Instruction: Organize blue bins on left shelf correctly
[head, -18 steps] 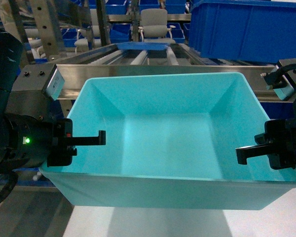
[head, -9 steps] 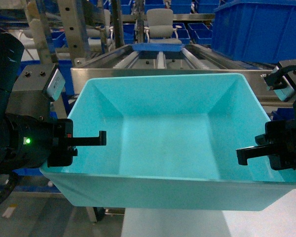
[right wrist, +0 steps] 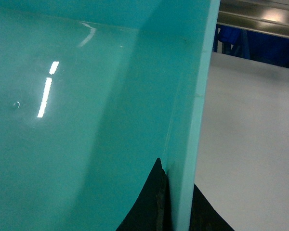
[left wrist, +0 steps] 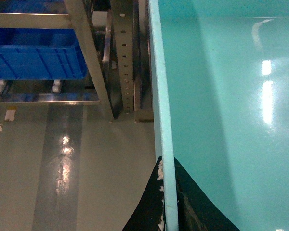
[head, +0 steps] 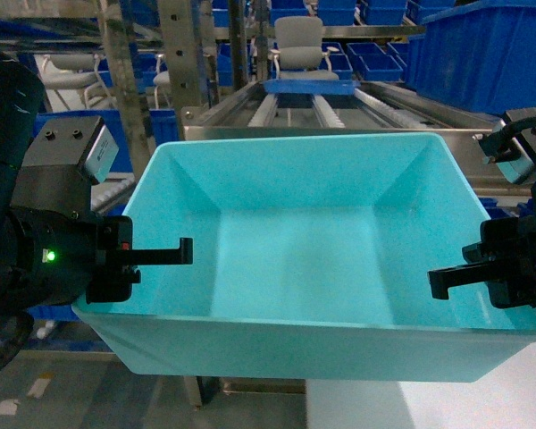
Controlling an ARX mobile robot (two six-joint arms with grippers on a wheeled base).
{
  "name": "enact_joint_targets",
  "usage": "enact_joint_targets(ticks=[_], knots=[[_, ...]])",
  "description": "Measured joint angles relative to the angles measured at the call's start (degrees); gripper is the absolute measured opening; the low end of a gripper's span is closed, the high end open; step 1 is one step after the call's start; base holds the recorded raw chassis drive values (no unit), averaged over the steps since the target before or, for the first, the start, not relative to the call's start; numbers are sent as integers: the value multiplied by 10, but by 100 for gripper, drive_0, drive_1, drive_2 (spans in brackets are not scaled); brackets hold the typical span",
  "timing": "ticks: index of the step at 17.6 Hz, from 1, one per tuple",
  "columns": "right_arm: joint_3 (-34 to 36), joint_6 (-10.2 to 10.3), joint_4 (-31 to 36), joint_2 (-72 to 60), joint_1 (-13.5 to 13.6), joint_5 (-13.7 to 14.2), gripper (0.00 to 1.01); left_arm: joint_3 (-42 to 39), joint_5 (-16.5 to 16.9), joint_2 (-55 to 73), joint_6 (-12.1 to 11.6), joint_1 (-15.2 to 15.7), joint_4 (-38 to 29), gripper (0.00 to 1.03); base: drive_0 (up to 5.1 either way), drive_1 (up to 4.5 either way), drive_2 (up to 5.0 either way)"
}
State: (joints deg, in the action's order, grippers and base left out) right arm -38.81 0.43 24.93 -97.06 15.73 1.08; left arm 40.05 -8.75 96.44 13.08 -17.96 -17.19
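We hold the turquoise bin (head: 304,259) between us, our left gripper (left wrist: 166,202) clamped on its left wall and our right gripper (right wrist: 176,202) clamped on its right wall. Just beyond its far rim stands the steel left shelf (head: 295,132) with its roller tracks. A royal-blue crate (head: 487,58) sits upper right, an office chair (head: 299,40) farther back.

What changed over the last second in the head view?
The background slid right: the steel shelf, the chair and the royal-blue crate shifted right behind the bin, and the steel upright on the left shifted right too. The turquoise bin stayed put in frame, gripped by the left gripper and right gripper as before.
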Motion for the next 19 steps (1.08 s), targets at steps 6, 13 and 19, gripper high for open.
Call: enact_joint_targets(ticks=[6, 13, 19], knots=[[0, 0, 1, 0, 0, 0, 2, 0, 0, 0, 0, 0, 0, 2, -483, 327, 162], [0, 0, 1, 0, 0, 0, 2, 0, 0, 0, 0, 0, 0, 2, -472, 368, 125], [0, 0, 0, 0, 0, 0, 2, 0, 0, 0, 0, 0, 0, 2, -483, 357, 112]])
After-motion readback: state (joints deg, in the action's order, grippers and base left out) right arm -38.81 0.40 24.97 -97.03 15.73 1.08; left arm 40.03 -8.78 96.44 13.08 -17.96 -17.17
